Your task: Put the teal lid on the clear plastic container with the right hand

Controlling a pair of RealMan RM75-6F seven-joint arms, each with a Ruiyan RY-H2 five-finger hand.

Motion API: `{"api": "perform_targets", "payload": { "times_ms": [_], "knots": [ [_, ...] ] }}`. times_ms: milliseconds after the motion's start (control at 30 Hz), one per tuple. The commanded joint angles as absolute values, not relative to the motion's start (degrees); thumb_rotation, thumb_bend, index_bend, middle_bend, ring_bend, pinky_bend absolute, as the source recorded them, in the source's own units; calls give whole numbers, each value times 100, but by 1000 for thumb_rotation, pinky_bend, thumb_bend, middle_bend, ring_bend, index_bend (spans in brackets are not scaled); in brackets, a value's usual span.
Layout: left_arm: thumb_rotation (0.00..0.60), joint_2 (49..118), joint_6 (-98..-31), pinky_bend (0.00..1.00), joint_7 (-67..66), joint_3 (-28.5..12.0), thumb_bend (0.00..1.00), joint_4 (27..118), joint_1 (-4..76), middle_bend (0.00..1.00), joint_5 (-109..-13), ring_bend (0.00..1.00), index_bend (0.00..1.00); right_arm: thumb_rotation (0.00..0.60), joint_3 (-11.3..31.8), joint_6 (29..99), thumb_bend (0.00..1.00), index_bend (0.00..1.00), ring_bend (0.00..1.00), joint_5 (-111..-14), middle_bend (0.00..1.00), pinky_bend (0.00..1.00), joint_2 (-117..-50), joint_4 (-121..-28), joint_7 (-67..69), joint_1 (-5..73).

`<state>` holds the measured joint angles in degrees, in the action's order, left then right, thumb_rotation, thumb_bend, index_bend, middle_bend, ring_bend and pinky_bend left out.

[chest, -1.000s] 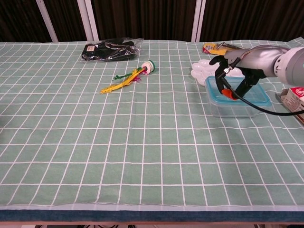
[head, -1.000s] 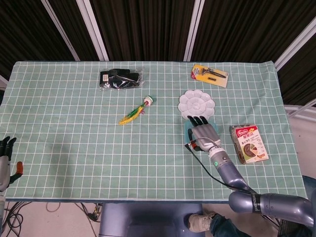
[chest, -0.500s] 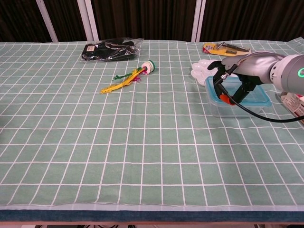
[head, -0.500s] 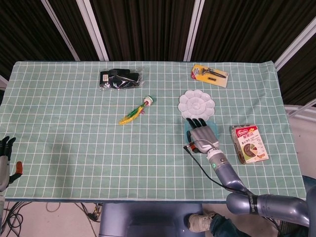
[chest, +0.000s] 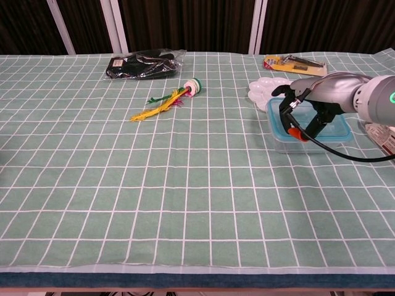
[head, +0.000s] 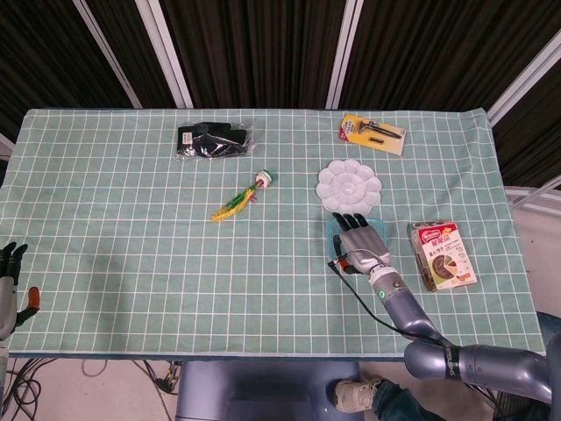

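The clear plastic container (chest: 290, 143) stands right of centre on the green checked cloth. The teal lid (chest: 338, 126) lies on top of it; in the head view only a strip of the lid (head: 332, 230) shows beside my hand. My right hand (head: 361, 241) lies palm down on the lid with its fingers stretched toward the far side, and the chest view shows this hand (chest: 303, 114) arched over the lid's left part, pressing on it. My left hand (head: 9, 279) hangs off the table's near left corner, fingers apart, holding nothing.
A white paint palette (head: 349, 185) lies just behind the container. A snack box (head: 443, 254) sits to its right, near the table edge. At the back are a razor pack (head: 372, 132) and a black bag (head: 212, 141). A feather shuttlecock (head: 239, 202) lies mid-table.
My right hand has sunk lower and settled flatter on the teal lid. The left hand has not moved.
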<state>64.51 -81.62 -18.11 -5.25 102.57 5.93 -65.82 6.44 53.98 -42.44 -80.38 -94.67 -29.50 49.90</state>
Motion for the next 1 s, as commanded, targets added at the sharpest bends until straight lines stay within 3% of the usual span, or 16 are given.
{"api": "perform_targets", "payload": {
  "times_ms": [33, 600, 1000],
  "knots": [
    [600, 6448, -8163, 0, -1806, -526, 526, 10258, 591, 0, -6582, 0, 61, 600, 647, 5386, 522, 628, 0, -4229, 23, 0, -8048, -9440, -2947, 4993],
    [600, 6426, -8136, 0, -1806, -522, 525, 10286, 595, 0, -6550, 0, 60, 600, 583, 5239, 521, 628, 0, -4222, 24, 0, -8211, -9155, -2959, 5015],
    [600, 6411, -8114, 0, -1773, -529, 525, 10306, 598, 0, -6522, 0, 60, 600, 1078, 5240, 522, 628, 0, -3861, 22, 0, -7969, -9055, -2828, 5180]
  ]
}}
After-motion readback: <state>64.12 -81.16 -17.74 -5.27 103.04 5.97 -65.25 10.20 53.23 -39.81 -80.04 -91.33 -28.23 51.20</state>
